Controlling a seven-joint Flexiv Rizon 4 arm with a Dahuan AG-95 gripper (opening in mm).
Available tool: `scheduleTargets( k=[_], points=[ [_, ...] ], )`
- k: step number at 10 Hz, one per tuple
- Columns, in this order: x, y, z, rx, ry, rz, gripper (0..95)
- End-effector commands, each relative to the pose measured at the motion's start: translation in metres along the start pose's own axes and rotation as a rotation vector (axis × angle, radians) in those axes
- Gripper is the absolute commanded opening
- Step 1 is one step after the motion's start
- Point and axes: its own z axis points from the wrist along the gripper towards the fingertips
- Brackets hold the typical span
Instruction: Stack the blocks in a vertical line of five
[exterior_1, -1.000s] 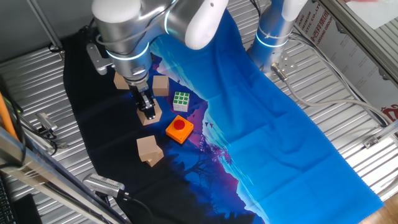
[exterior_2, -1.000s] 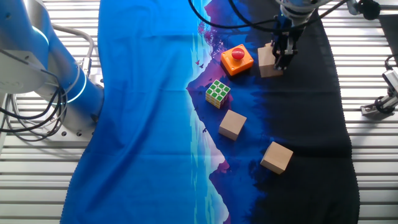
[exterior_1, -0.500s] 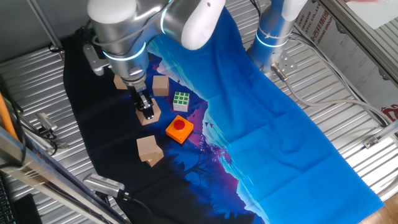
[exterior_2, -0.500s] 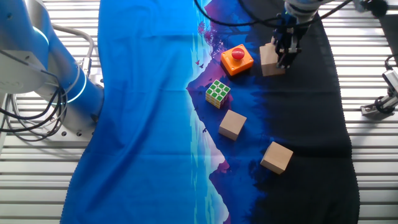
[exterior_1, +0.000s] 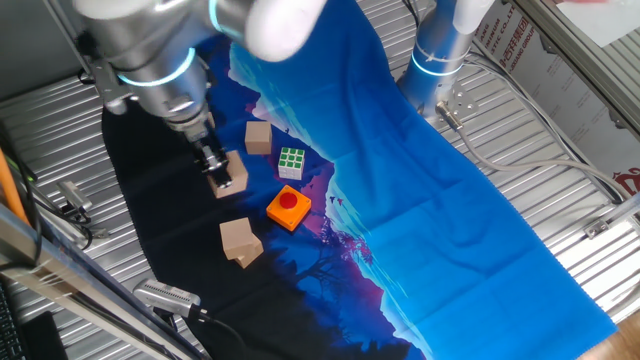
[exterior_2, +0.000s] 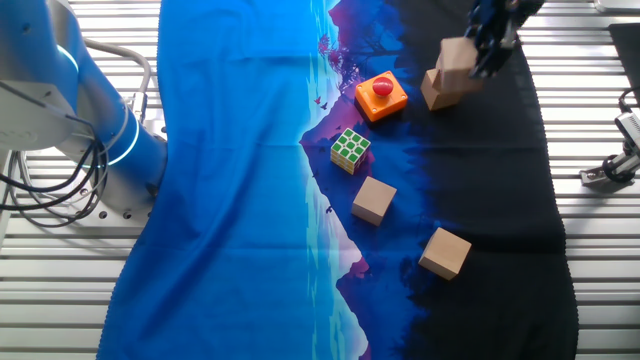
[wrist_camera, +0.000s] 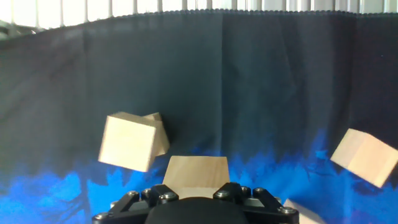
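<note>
My gripper (exterior_1: 212, 165) (exterior_2: 482, 60) (wrist_camera: 196, 188) is shut on a tan block (exterior_2: 458, 58) (wrist_camera: 196, 169) and holds it well above the black cloth. In one fixed view tan wood (exterior_1: 232, 172) shows right at the fingertips. Another block (exterior_2: 440, 92) lies on the cloth below the held one, next to the orange button block. Other blocks lie loose: one (exterior_1: 258, 137) (exterior_2: 375, 200) by the puzzle cube and one (exterior_2: 445, 252) farther out. A block (wrist_camera: 364, 155) lies at the hand view's right.
The green-and-white puzzle cube (exterior_1: 291, 162) (exterior_2: 350, 150) and the orange block with the red button (exterior_1: 288, 207) (exterior_2: 380, 95) sit where the blue and black cloth meet. A second arm's base (exterior_1: 440, 55) (exterior_2: 100, 130) stands on the slatted metal table (exterior_1: 560, 200).
The gripper has risen and swung outward over the black cloth, away from the orange button block, with a block in its jaws. A second block now shows where it was.
</note>
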Motion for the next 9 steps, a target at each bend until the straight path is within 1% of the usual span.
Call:
scheduleTargets(
  k=[1, 3, 7, 9],
  points=[
    [0.003, 0.017, 0.007, -0.003, -0.022, 0.054, 0.0],
    [-0.001, 0.026, 0.012, -0.006, -0.028, 0.077, 0.0],
    [-0.018, 0.041, 0.014, -0.008, -0.026, 0.112, 0.0],
    [-0.024, 0.046, 0.017, -0.009, -0.029, 0.126, 0.0]
  ],
)
